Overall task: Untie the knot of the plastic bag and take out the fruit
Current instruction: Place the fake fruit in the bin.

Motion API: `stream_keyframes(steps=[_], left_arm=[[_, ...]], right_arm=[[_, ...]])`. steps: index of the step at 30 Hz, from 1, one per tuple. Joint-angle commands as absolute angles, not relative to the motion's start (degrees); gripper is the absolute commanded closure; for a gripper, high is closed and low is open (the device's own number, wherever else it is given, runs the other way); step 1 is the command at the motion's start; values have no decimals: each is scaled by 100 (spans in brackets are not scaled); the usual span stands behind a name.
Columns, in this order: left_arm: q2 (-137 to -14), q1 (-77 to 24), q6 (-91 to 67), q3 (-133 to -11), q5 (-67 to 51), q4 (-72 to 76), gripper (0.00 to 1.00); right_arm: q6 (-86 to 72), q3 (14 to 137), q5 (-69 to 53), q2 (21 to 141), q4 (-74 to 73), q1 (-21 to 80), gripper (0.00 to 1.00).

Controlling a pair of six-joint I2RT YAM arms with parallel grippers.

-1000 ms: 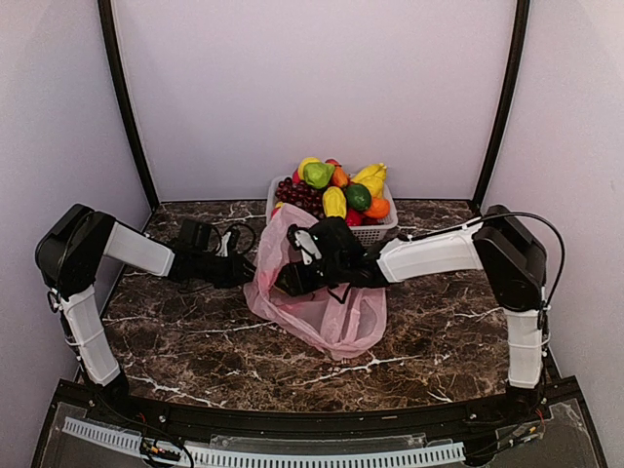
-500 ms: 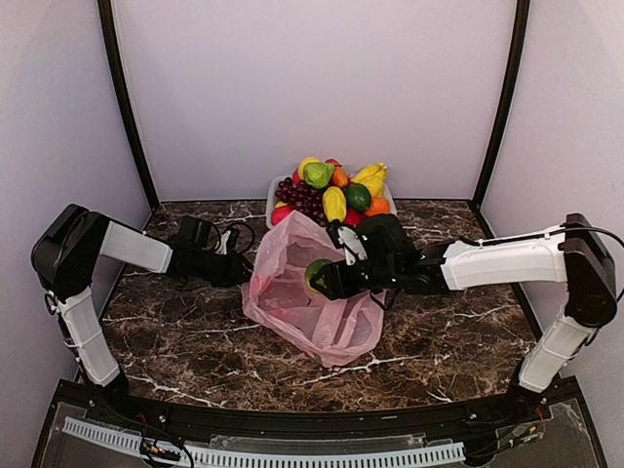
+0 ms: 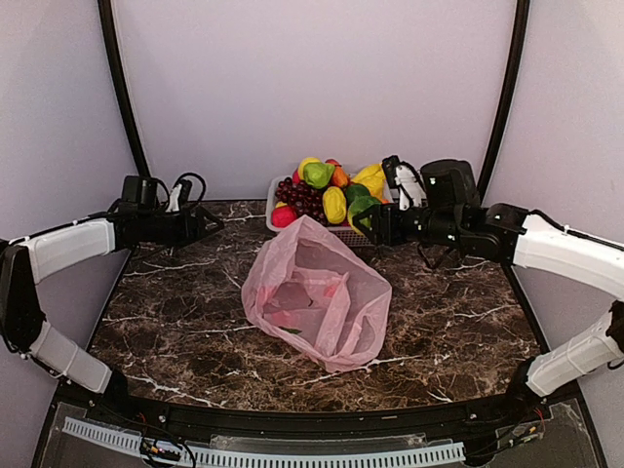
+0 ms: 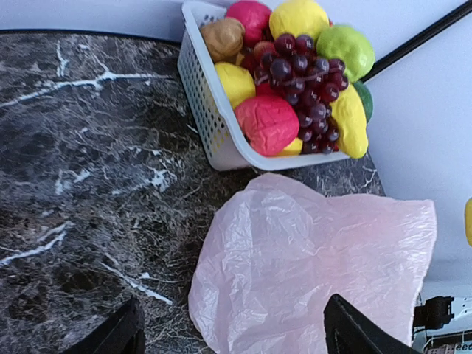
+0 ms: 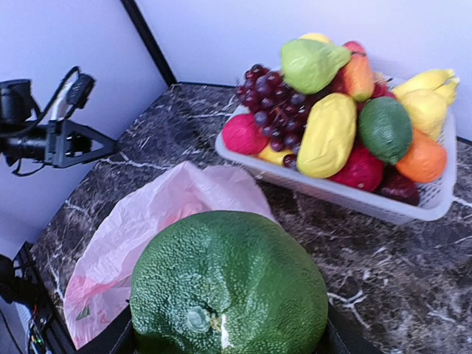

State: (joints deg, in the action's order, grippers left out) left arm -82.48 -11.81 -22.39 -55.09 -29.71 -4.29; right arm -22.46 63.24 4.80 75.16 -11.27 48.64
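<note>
Presently the right gripper clamps a round green fruit by the dark marble counter's back edge; the left gripper, fingers apart, hovers near its back-left corner.

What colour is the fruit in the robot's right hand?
The fruit is dark green, bumpy-skinned; clearest in the right wrist view.

- White basket: ahead of the left claw, close in front of the right claw.
- Dark marble table: beneath both claws.
- Pale wall: beyond both claws, behind the basket.
</note>
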Motion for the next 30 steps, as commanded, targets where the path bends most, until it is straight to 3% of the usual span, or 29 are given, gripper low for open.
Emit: stream_keyframes(steps=[1, 8, 21, 30], left_arm=[[-7710, -574, -1808, -5818, -3468, -1419, 16], [-7169, 106, -888, -6142, -2953, -2358, 14], [-6231, 254, -353, -5377, -1572, -2051, 13], [-6222, 255, -263, -5370, -1329, -2064, 13]], right_arm=[[-1850, 6747, 779, 7502, -1650, 4450, 44], [-1505, 7545, 808, 8201, -2004, 3809, 43], [-1554, 9536, 214, 10464, -1837, 2758, 43], [-1485, 11286, 26, 11998, -1829, 2453, 43]])
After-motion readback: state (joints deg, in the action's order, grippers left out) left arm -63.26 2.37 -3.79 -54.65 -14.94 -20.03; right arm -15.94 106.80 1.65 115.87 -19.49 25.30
